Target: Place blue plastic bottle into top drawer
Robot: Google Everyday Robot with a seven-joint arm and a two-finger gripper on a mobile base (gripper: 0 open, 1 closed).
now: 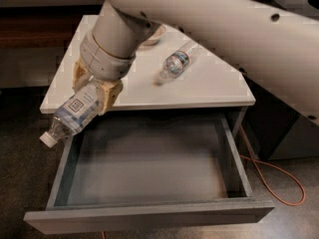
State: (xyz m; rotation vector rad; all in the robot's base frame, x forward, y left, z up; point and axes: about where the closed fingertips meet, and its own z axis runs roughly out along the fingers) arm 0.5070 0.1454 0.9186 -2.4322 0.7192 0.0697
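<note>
My gripper [94,91] is shut on the blue plastic bottle [75,112], a fat clear bottle with a pale blue-and-white label. It hangs tilted, white cap pointing down and left, above the left rim of the top drawer [149,163]. The drawer is pulled wide open and its grey inside shows nothing in it. The bottle's cap end reaches out past the drawer's left side wall.
A smaller slim clear bottle [175,63] lies on the white tabletop [209,86]. A pale bowl [154,34] sits behind my arm, mostly hidden. An orange cable [279,176] loops on the floor at the right. A dark cabinet stands at the right.
</note>
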